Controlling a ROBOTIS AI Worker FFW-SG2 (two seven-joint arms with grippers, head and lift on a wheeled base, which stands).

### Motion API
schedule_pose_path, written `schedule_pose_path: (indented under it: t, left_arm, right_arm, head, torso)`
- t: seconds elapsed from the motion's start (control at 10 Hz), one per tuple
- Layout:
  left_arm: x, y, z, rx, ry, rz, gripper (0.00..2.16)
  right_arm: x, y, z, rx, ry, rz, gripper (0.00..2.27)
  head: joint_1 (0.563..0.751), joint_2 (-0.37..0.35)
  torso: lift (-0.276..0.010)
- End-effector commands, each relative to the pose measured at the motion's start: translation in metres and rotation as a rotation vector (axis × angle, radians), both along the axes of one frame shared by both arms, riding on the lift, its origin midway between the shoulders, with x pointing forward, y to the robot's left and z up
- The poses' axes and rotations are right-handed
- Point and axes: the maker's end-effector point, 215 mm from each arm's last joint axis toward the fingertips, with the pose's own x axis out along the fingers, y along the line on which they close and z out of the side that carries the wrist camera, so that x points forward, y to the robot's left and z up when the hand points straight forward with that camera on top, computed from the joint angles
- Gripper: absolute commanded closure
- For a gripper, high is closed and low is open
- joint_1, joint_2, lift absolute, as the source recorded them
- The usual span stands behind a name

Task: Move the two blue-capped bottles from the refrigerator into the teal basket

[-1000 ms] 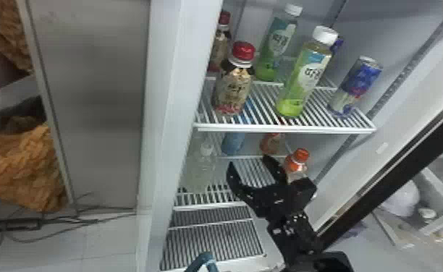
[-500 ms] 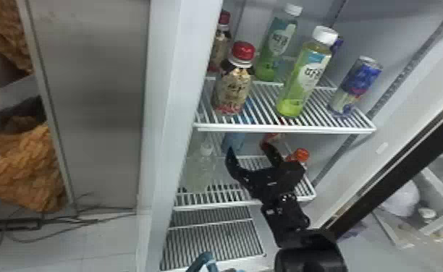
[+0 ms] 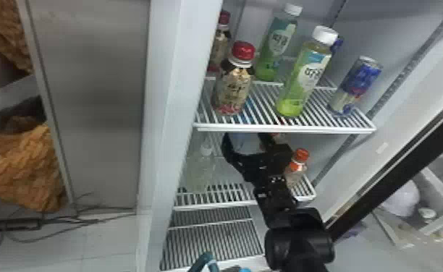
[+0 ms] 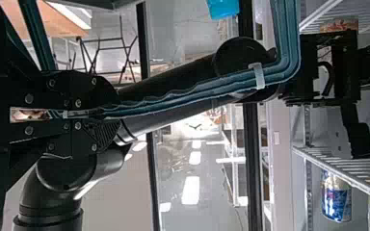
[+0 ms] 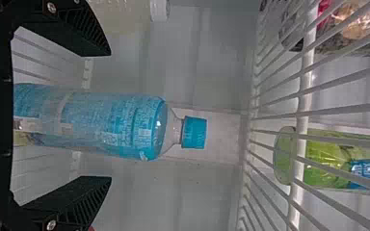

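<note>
The right hand (image 3: pixel 245 139) gapes by a blue-capped bottle (image 5: pixel 111 125), base hidden; left hand (image 4: pixel 118 114) is shut and empty.

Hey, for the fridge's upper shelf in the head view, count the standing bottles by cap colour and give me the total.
Red-capped bottles: 2
White-capped bottles: 2
Total: 4

Right tool (image 3: pixel 245 140) apparently deeper inside
</note>
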Motion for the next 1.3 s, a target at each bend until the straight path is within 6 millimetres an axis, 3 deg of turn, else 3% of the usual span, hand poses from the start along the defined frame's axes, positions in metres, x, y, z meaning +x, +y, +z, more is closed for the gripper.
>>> schedule_pose_path:
  t: [0.0,0.4,0.8,0.9,1.2]
  left_arm:
    - [-0.001,-0.001,0.0,-0.002,0.003,-0.002,1.08]
    - [-0.001,-0.002,0.002,-0.006,0.001,-0.009,1.08]
    - [0.001,-0.004,0.003,-0.007,-0.003,-0.011,1.08]
    - [0.002,-0.004,0.003,-0.008,-0.003,-0.01,1.08]
    - [0.003,-0.004,0.003,-0.012,-0.002,-0.008,1.08]
  right_arm:
    - [0.008,-0.001,0.002,0.001,-0.001,-0.012,0.08]
    - [0.03,-0.009,0.017,-0.004,-0.016,-0.043,0.08]
    - [0.042,-0.011,0.004,0.009,0.031,-0.057,0.08]
    - [0.045,-0.013,0.003,0.011,0.041,-0.061,0.16]
    - [0.045,-0.012,-0.001,0.034,0.048,-0.065,0.65]
  head:
    - [0.695,-0.35]
    - [0.695,-0.35]
    - [0.695,-0.35]
    - [0.695,-0.35]
    - [0.695,-0.35]
  torso:
    - [-0.151]
    - [-0.151]
    - [-0.151]
    - [-0.151]
    - [-0.151]
